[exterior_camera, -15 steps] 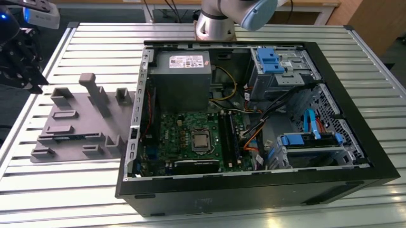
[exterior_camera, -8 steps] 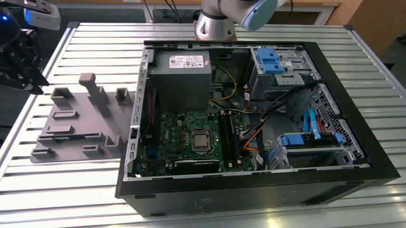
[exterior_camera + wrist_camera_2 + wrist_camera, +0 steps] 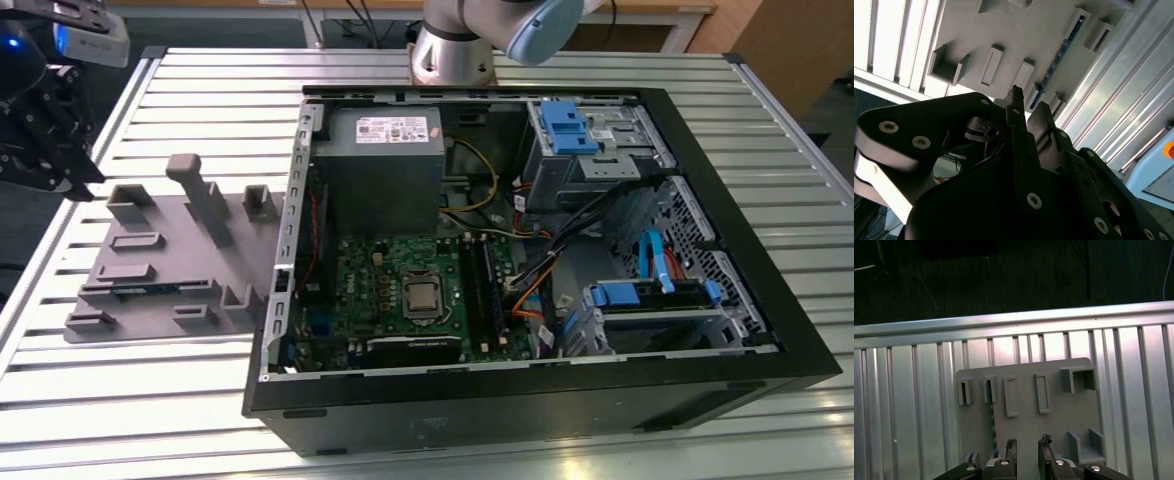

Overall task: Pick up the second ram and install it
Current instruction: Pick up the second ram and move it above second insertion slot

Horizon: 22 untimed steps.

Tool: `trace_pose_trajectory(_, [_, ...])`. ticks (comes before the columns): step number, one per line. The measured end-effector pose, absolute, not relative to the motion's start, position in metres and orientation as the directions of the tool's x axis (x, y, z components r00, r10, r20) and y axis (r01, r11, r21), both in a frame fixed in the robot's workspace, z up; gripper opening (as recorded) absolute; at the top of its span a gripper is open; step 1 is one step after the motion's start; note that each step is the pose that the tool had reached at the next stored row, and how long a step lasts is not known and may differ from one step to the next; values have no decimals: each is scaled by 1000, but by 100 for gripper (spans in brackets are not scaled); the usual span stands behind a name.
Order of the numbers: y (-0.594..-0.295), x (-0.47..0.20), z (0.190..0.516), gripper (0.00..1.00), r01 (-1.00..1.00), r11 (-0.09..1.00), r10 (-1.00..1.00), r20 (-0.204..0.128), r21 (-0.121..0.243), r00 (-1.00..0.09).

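The second ram (image 3: 990, 412) stands on edge in a slot of the grey moulded tray (image 3: 1064, 415), a thin dark blue-green stick. In the second wrist view the ram (image 3: 1058, 56) runs along the tray (image 3: 1004, 30). In the exterior view it shows as a dark strip (image 3: 150, 289) near the tray's front. My gripper (image 3: 67, 178) hangs above the table's edge at the exterior view's left, apart from the tray (image 3: 160, 262). Its fingers (image 3: 1010, 446) stand a little apart with nothing between them, so the gripper (image 3: 1027, 444) is open, also in the second wrist view (image 3: 1028, 106).
An open black computer case (image 3: 534, 400) lies at the exterior view's right, holding the green motherboard (image 3: 400, 290), a grey power-supply box (image 3: 380, 150) and blue drive brackets (image 3: 567, 125). The slatted metal table (image 3: 134, 400) carries everything. The arm's base (image 3: 454, 50) stands behind the case.
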<state>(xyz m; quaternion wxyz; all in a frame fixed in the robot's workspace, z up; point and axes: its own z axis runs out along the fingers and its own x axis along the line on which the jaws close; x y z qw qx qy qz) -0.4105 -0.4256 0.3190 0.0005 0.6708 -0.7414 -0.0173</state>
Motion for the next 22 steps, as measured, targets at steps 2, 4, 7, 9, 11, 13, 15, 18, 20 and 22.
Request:
trace_pose_trajectory(2, [-426,-411,318,31,-995,99,-995,-22,26,-100])
trace_pose_trajectory(4, [-426,-411,317,31,-995,99,-995,-22,26,-100])
trace_pose_trajectory(7, [-426,-411,316,31,-995,99,-995,-22,26,-100])
trace_pose_trajectory(9, [-426,-411,315,31,-995,99,-995,-22,26,-100])
trace_pose_trajectory(11, [-426,-411,314,31,-995,99,-995,-22,26,-100])
trace_pose_trajectory(13, [-426,-411,313,31,-995,99,-995,-22,26,-100])
trace_pose_trajectory(15, [-426,-411,312,31,-995,99,-995,-22,26,-100])
trace_pose_trajectory(18, [-426,-411,311,31,-995,99,-995,-22,26,-100])
trace_pose_trajectory(20, [-426,-411,310,31,-995,99,-995,-22,26,-100])
trace_pose_trajectory(22, [-426,-411,310,31,-995,99,-995,-22,26,-100])
